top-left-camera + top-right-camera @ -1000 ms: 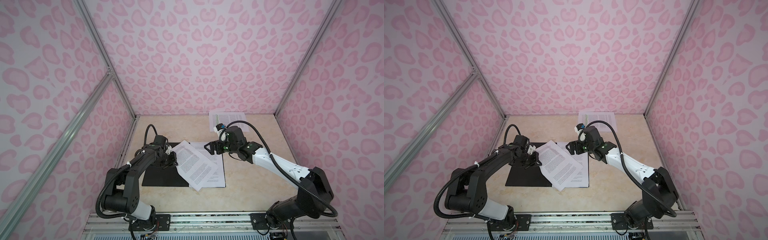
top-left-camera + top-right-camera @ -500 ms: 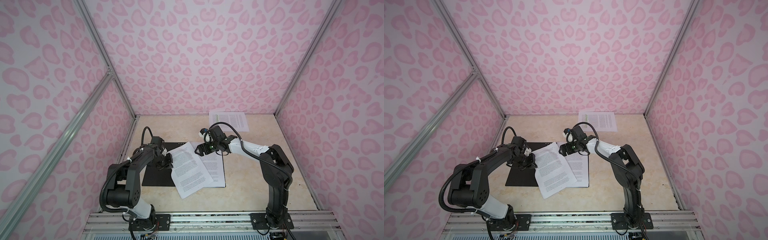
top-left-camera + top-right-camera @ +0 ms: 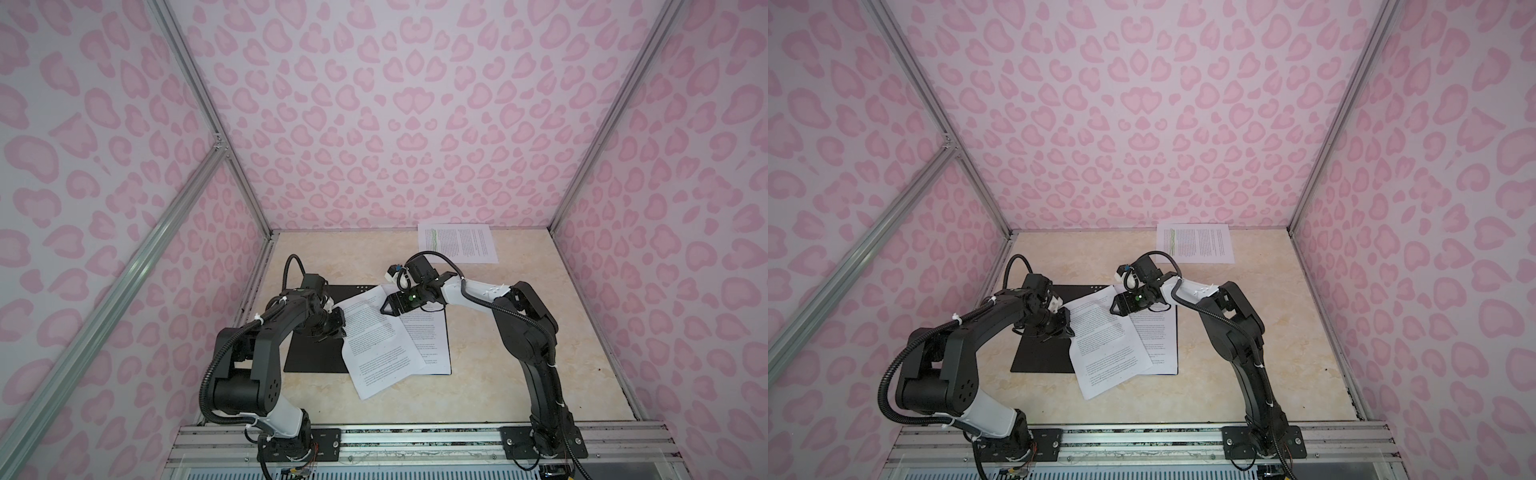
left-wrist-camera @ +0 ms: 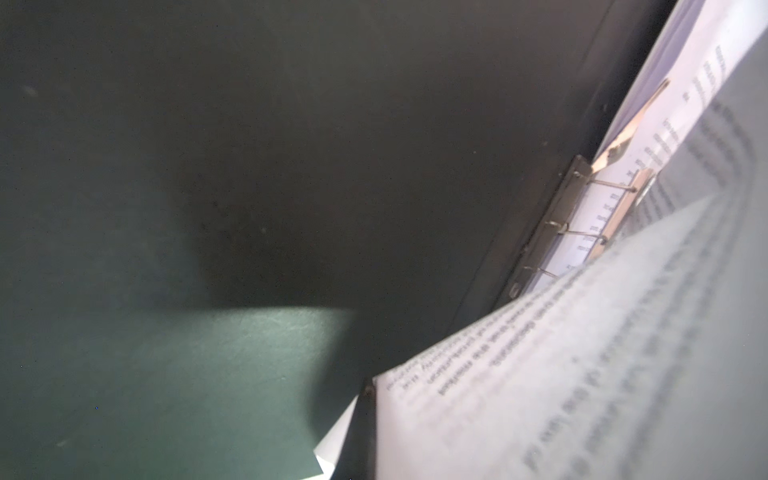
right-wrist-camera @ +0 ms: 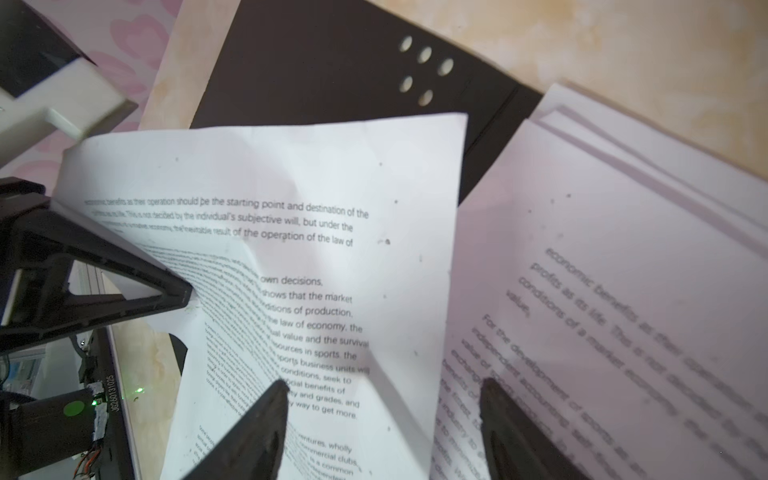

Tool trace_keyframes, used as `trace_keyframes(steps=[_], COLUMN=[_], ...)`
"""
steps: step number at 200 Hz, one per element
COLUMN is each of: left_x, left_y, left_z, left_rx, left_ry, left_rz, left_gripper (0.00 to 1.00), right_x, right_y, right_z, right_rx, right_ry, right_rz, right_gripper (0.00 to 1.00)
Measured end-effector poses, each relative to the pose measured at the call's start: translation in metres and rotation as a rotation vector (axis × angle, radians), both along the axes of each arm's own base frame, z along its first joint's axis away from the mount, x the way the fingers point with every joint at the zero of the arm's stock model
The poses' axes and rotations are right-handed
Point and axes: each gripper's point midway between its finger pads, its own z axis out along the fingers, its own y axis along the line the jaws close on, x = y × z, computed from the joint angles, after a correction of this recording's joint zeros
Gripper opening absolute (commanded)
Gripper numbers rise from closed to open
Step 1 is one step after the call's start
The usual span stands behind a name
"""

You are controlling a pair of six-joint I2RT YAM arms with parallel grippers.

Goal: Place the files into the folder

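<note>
Narrowed right gripper (image 5: 384, 384) straddles sheet (image 5: 311, 174) edge; left gripper (image 3: 336, 324) pinches it.

Both top views are bright, with soft shadows. The left wrist view is dim: the folder (image 4: 291, 145) is near black, with a pale light patch at 6 o'clock, and the top sheet (image 4: 582, 374) is blurred at 4 o'clock. The right wrist view shows central print sharp; the paper stack (image 5: 623, 270) at 3 o'clock is out of focus.

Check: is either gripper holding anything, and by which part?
Left gripper is shut on the skewed top sheet, pinching its left edge near the far corner. Right gripper straddles its opposite edge, jaws open, holding nothing.
</note>
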Motion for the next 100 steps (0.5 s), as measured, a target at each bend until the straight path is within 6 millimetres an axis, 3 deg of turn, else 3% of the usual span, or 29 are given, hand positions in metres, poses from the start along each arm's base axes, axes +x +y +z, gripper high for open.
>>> trace_keyframes(steps=[42, 100], left_x=[-0.0001, 0.0004], left_y=[0.0001, 0.0002], left_z=[0.0002, 0.0013], left_rx=[-0.006, -0.018], left_ry=[0.001, 0.003], left_rz=[0.004, 0.016], left_gripper=[0.03, 0.03], right_x=[-0.0009, -0.0031], right_y=[0.0050, 0.0094], right_z=[-0.0068, -0.0052], right_rx=[0.013, 0.039], right_ry=[0.025, 0.054], right_rz=[0.017, 0.023], right_gripper=[0.49, 0.07])
